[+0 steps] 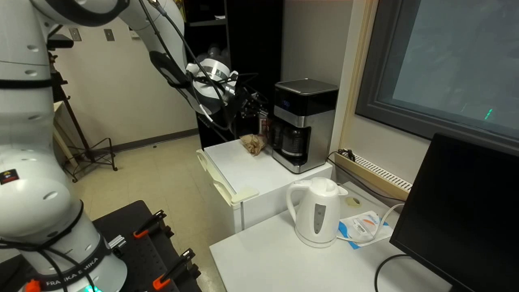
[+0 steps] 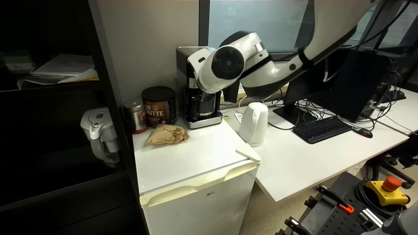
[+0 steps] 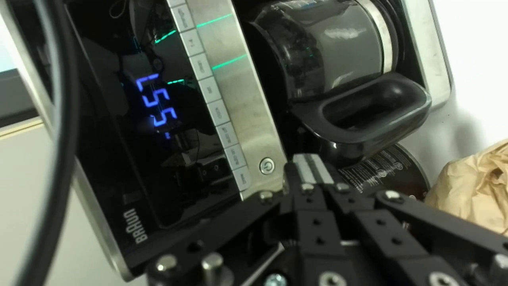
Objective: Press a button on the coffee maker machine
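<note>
Claw (image 3: pixel 313 169) closed near coffee maker (image 3: pixel 244 99), carafe (image 3: pixel 345 47) inside.

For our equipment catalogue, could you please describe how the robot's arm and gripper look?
The Franka arm is white and rounded, with black bands, dark cables, and FRANKA EMIKA lettering on its base. The gripper is black, with bolted linkages and silvery fingertips.

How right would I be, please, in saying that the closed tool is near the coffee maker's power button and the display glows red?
The display glows blue, not red, as the wrist view shows. The closed tool is indeed near the power button of the coffee maker.
</note>
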`<act>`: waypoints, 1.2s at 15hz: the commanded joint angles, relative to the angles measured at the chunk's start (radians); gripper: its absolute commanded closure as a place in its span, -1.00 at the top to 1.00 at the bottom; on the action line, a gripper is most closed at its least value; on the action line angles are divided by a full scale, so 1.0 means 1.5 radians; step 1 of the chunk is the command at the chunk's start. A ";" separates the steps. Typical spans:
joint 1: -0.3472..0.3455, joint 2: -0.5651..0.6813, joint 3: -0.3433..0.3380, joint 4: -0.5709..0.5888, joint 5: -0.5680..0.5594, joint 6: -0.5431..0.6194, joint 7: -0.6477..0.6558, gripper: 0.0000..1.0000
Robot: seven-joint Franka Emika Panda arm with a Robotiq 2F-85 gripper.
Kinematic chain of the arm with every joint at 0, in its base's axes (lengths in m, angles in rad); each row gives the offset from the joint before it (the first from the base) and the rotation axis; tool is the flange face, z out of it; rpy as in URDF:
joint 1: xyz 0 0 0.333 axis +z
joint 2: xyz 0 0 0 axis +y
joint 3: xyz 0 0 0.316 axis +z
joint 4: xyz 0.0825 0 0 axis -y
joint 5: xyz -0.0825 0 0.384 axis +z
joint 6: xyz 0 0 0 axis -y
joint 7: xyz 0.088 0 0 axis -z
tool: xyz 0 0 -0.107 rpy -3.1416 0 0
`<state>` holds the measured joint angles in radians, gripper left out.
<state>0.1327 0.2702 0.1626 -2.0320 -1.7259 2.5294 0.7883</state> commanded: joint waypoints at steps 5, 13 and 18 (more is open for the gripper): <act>-0.006 -0.109 -0.001 -0.115 -0.050 0.052 0.061 -1.00; -0.023 -0.176 -0.009 -0.195 0.066 0.115 0.043 -1.00; -0.027 -0.197 -0.026 -0.265 0.358 0.129 -0.116 -1.00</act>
<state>0.0972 0.0163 0.1413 -2.3547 -1.3841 2.6947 0.7380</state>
